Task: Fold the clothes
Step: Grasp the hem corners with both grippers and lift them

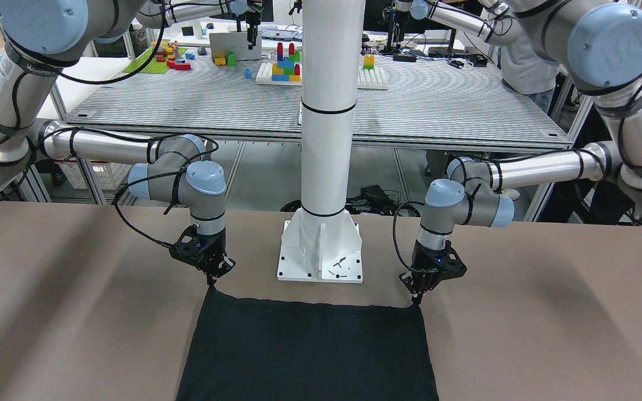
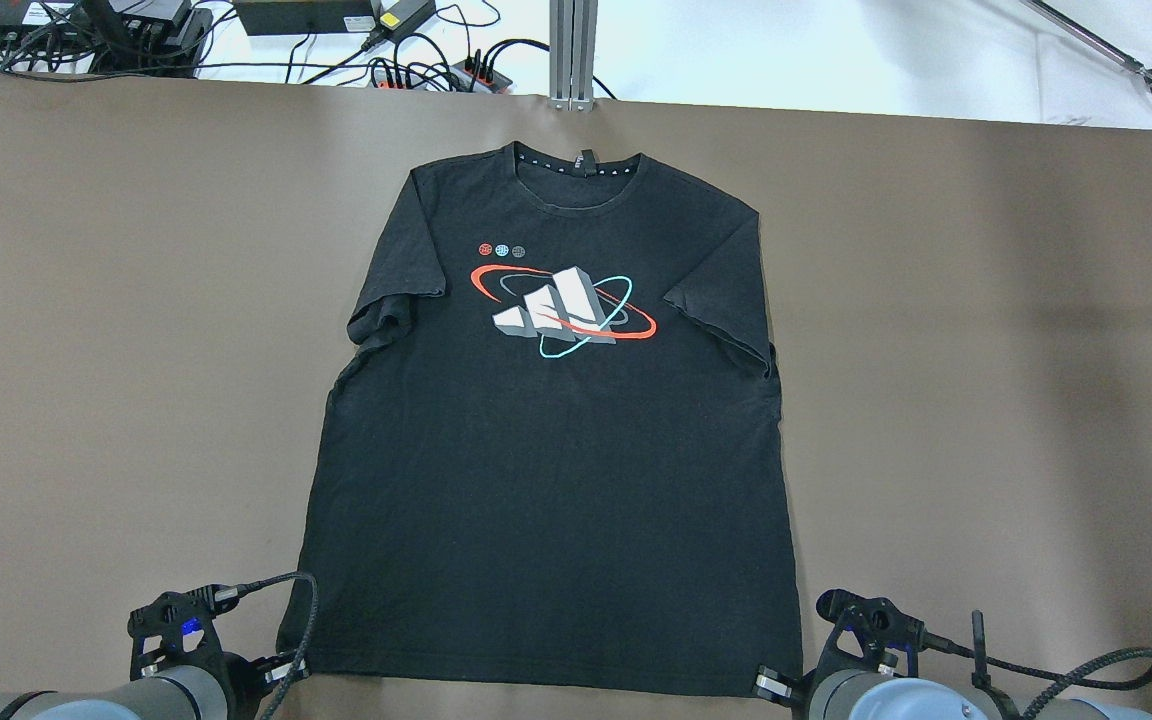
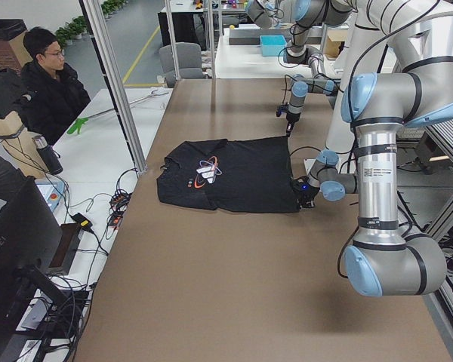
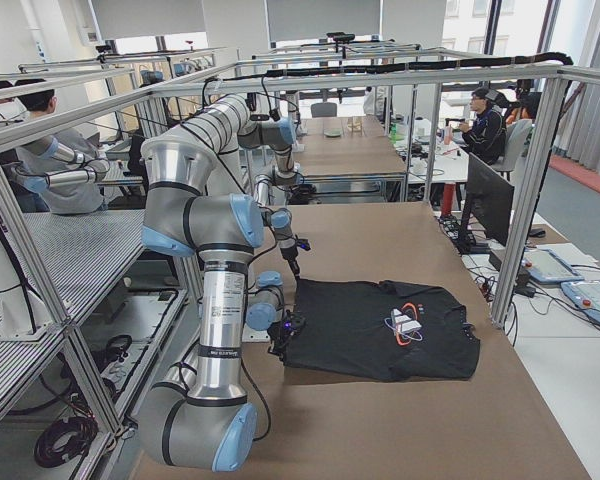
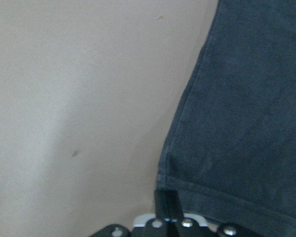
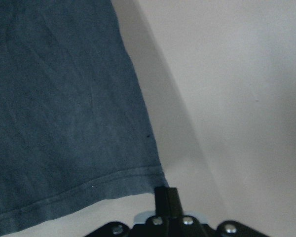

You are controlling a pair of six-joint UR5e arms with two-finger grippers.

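Note:
The clothes are one black T-shirt (image 2: pixel 556 450) with a white, red and teal print on the chest. It lies flat and face up on the brown table (image 2: pixel 136 350), collar at the far edge and bottom hem toward me. My left gripper (image 2: pixel 281 675) is shut on the hem's left corner (image 5: pixel 163 180), and its fingers (image 5: pixel 167 202) are pressed together. At the right hem corner (image 6: pixel 155 175) my right gripper (image 6: pixel 166 200) is shut as well. In the front-facing view both corners of the shirt (image 1: pixel 310 351) rise slightly to the left gripper (image 1: pixel 418 298) and the right gripper (image 1: pixel 212 281).
The white pole's base plate (image 1: pixel 321 250) stands just behind the hem, between the two grippers. Cables and power strips (image 2: pixel 416 60) lie past the table's far edge. A seated person (image 3: pixel 49 83) is beside the table's far side.

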